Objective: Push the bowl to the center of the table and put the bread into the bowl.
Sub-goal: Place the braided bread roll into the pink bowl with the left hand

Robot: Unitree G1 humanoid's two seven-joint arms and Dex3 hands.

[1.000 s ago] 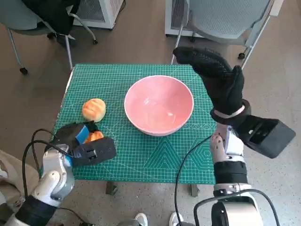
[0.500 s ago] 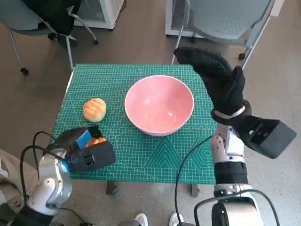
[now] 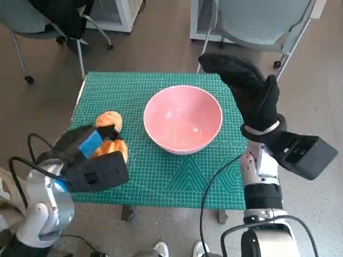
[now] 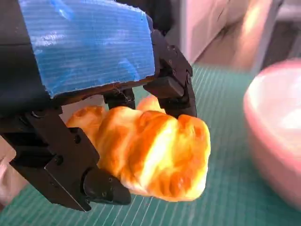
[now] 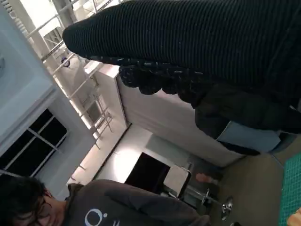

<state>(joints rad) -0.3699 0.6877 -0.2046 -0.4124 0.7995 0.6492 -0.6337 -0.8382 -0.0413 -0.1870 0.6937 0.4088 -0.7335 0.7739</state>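
Observation:
A pink bowl (image 3: 182,119) stands near the middle of the green mat, its rim (image 4: 282,117) also showing in the left wrist view. My left hand (image 3: 88,152) grips a golden bread piece (image 3: 111,148) above the mat's left part; in the left wrist view the bread (image 4: 155,155) sits between the black fingers (image 4: 171,89). A second round bread (image 3: 110,119) lies on the mat just beyond it. My right hand (image 3: 247,88) in the black glove (image 5: 197,52) is raised beside the bowl's right side, fingers spread, holding nothing.
The green mat (image 3: 177,176) covers the small table. Office chairs (image 3: 257,19) stand on the floor behind the table. A person (image 5: 94,207) in a grey top shows in the right wrist view.
My left hand has lifted the bread off the mat and moved it up and slightly toward the bowl. The right hand and the bowl have stayed put.

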